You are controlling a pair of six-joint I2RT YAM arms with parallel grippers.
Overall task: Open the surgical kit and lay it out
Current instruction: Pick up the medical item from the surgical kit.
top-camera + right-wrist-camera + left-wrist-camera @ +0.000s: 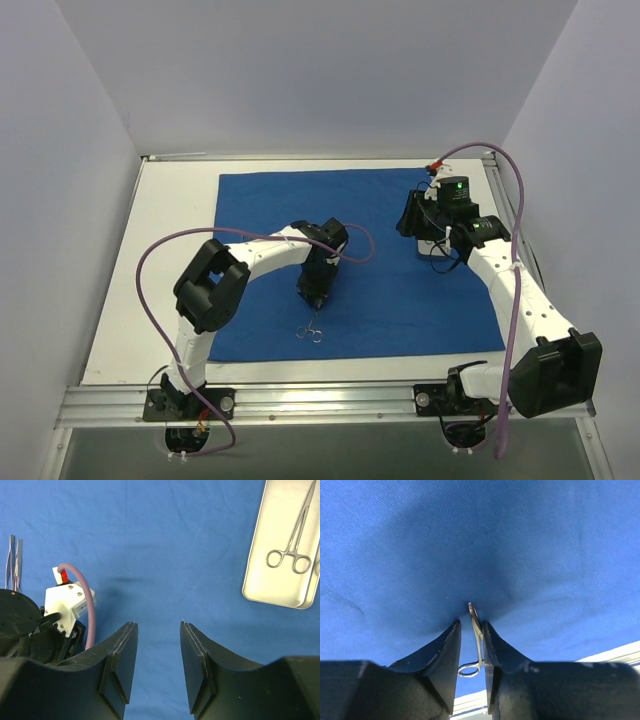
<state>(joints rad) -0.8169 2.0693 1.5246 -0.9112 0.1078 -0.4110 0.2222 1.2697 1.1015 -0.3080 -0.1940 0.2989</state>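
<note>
A: What is there apart from the job's own things?
B: A white desk (160, 270), with an aluminium rail (320, 400) along its near edge and plain pale walls (320, 70) rising at its far and side edges.
A: Anything on the desk?
B: A shallow rectangular metal tray (280, 510), lying flat. Where on the desk, I cannot tell.
</note>
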